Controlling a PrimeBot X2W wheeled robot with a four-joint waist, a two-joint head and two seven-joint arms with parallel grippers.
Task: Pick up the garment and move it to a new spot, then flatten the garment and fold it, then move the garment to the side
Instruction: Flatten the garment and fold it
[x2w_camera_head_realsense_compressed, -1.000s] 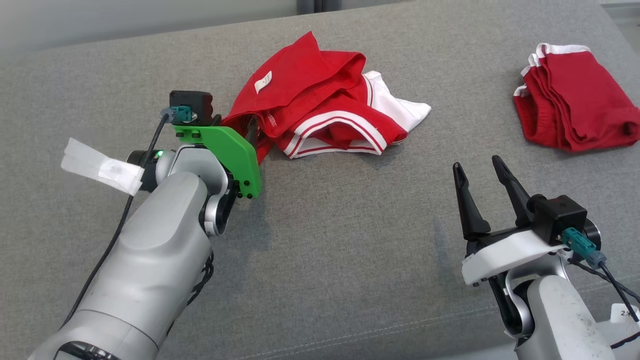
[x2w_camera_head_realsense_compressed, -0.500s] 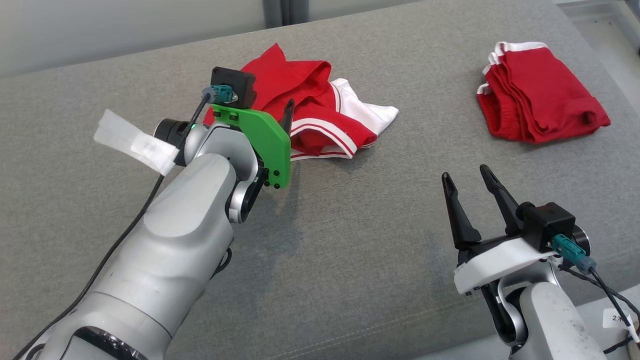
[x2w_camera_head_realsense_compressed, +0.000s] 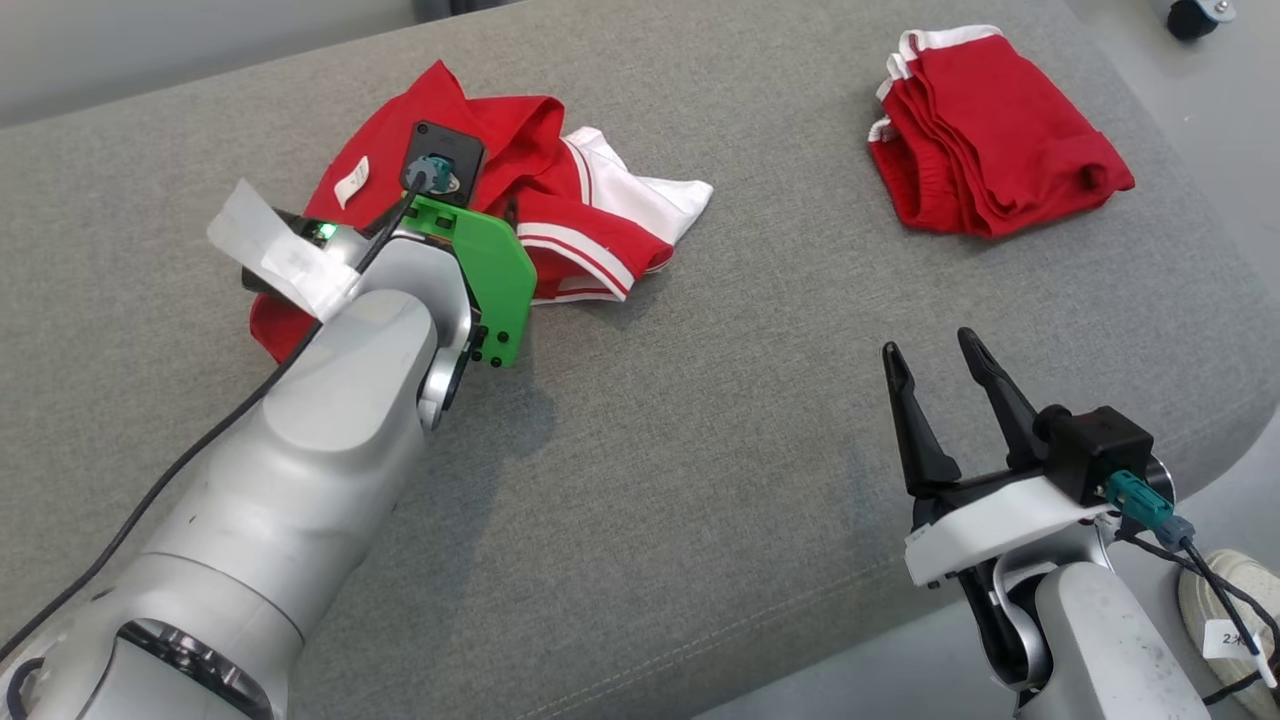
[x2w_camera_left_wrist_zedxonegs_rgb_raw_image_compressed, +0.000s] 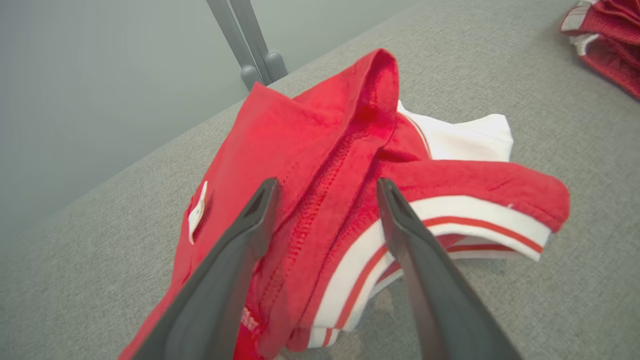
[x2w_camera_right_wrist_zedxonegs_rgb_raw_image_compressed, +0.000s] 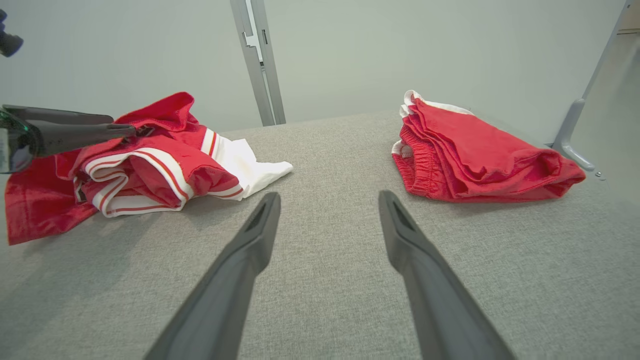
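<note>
- The crumpled red-and-white garment (x2w_camera_head_realsense_compressed: 590, 235) is lying on the grey cushion (x2w_camera_head_realsense_compressed: 700, 450) toward 11 o'clock in the head view. It is bunched rather than flat.
- Its white part is pointing out toward 2 o'clock and a red flap is trailing toward 8 o'clock, so its long axis is running roughly from 8 to 2.
- The left gripper (x2w_camera_left_wrist_zedxonegs_rgb_raw_image_compressed: 327, 186) is hovering right over that heap, its two dark fingers spread wide and holding nothing.
- In the left wrist view a raised red seam ridge is running between those fingers, from about 7 o'clock up to 1 o'clock.
- That ridge is lying nearly along the fingers rather than across them, so I am judging that a straight drop and squeeze would be pinching it from both sides.
- The views are not showing whether the fingertips are touching the cloth yet.
- The right gripper (x2w_camera_head_realsense_compressed: 930, 343) is waiting low at 5 o'clock in the head view, its fingers likewise apart and empty. The garment is lying well apart from it, at about 10 o'clock.
- A folded red pile (x2w_camera_head_realsense_compressed: 990, 130) is resting at 1 o'clock, nearer the right gripper, and is looking like a separate item.
- The left arm is plainly the nearer one, so the pick-up is probably falling to it. The garment is not yet lifted.
</note>
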